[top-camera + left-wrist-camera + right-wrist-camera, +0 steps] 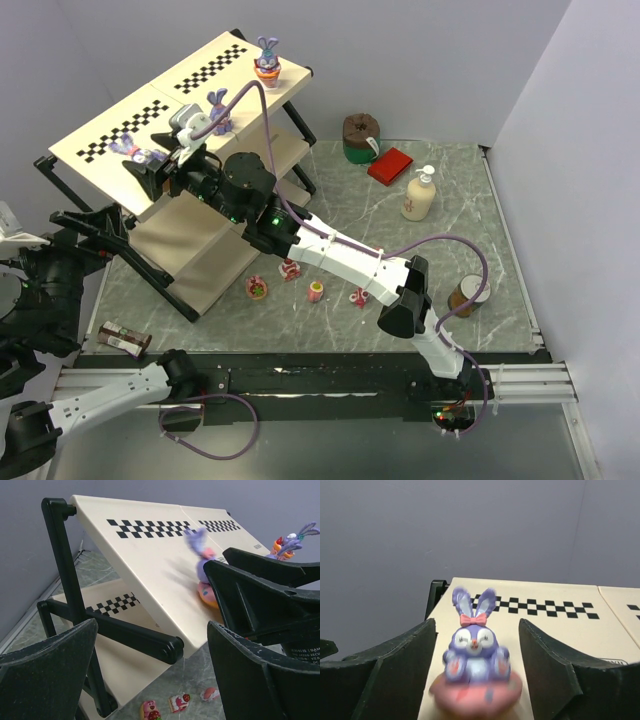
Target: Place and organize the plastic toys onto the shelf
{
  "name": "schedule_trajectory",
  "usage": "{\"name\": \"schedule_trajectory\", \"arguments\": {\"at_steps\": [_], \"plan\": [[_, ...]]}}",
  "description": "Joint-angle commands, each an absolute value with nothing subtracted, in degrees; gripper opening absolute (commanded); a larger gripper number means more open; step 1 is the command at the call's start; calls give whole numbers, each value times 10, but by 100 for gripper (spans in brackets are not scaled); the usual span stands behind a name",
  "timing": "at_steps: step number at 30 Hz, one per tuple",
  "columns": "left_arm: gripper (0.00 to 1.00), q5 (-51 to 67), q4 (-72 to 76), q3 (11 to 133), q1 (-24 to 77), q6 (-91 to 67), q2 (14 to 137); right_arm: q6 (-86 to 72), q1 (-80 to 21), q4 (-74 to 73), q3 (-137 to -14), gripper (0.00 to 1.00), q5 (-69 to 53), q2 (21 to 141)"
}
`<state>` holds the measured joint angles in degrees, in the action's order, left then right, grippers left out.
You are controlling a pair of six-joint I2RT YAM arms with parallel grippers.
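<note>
- My right gripper (476,626), jaws wide apart, straddles the purple plastic bunny (474,652) on its pink base, at ten o'clock in the top view, on the cream checkered shelf (570,635).
- My left gripper (150,677) gapes empty.

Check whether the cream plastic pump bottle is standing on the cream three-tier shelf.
No, the cream plastic pump bottle stands on the marbled tabletop, apart from the cream three-tier shelf.

Two bunnies (218,112) stand and one lies on the top board of the shelf (120,115); four small toys (290,270) lie on the bench (450,200) before it, a bottle (419,195) farther right.
</note>
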<state>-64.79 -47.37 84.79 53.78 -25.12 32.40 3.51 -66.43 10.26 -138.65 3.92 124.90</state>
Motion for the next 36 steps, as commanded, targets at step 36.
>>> {"name": "schedule_trajectory", "arguments": {"at_steps": [36], "plan": [[94, -887, -92, 919, 844, 57, 399, 55, -664, 120, -1361, 69, 52, 1158]]}}
